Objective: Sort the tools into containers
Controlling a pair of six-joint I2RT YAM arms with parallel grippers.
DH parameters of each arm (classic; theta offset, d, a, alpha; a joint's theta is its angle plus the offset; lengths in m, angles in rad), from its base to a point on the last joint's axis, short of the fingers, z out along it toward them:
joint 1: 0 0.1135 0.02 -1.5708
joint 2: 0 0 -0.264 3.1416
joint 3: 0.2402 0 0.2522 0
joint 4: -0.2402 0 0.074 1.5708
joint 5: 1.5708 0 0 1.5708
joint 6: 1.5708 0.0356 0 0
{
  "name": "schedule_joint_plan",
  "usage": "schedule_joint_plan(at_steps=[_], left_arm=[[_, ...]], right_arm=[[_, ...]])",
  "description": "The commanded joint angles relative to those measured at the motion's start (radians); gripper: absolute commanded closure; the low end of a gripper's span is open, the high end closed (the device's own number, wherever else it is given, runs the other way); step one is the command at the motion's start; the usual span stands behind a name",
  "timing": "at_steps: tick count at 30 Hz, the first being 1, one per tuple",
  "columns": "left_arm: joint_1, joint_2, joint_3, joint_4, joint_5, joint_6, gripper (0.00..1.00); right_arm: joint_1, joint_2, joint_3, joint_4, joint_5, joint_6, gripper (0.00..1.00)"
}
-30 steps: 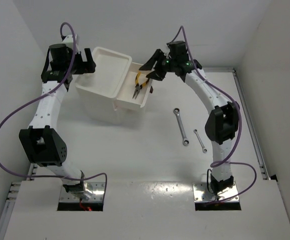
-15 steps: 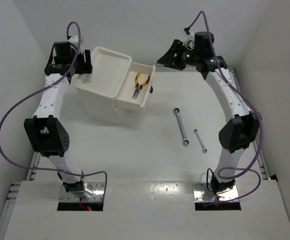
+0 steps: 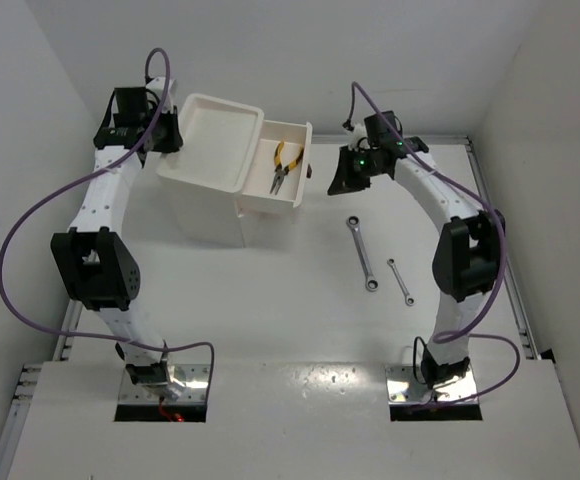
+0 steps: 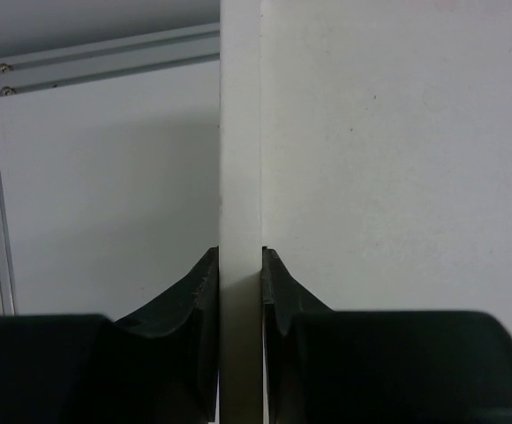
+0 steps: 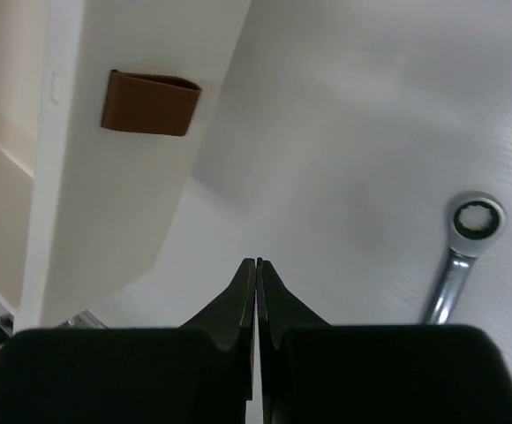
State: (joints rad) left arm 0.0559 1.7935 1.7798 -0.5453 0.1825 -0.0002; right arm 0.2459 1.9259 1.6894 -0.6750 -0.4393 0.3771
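The white cabinet (image 3: pixel 202 190) stands at the back left, its shallow top tray (image 3: pixel 216 138) bare. Its upper drawer (image 3: pixel 288 196) is pulled out to the right, with yellow-handled pliers (image 3: pixel 284 165) lying in it. My left gripper (image 3: pixel 166 133) is shut on the tray's left rim (image 4: pixel 240 159), one finger on each side. My right gripper (image 3: pixel 344 178) is shut on nothing and hovers well above the table, just right of the drawer front (image 5: pixel 106 185) and its red-brown handle (image 5: pixel 148 102). Two silver wrenches (image 3: pixel 362 253) (image 3: pixel 401 282) lie on the table.
The long wrench's ring end (image 5: pixel 473 223) lies ahead and right of my right gripper. An aluminium rail (image 4: pixel 97 60) runs along the table's back edge behind the cabinet. White walls close in at left, back and right.
My left gripper closed on the cabinet's rim. My right gripper left the drawer, swung up and right, then dropped beside the drawer front and shut. The cabinet turned slightly.
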Motion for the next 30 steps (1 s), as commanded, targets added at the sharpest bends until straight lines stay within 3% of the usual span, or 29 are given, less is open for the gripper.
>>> schedule_joint_plan(at_steps=[1,16,30], left_arm=[[0.012,-0.008,0.000,0.002,-0.029,-0.034,1.00],[-0.008,-0.065,-0.108,0.002,0.037,-0.053,1.00],[-0.051,-0.103,-0.160,0.002,0.074,-0.072,1.00]], right_arm=[[0.027,-0.005,0.013,0.104,-0.039,0.028,1.00],[0.147,0.206,0.248,0.227,-0.098,0.170,1.00],[0.262,0.285,0.365,0.350,-0.202,0.244,1.00]])
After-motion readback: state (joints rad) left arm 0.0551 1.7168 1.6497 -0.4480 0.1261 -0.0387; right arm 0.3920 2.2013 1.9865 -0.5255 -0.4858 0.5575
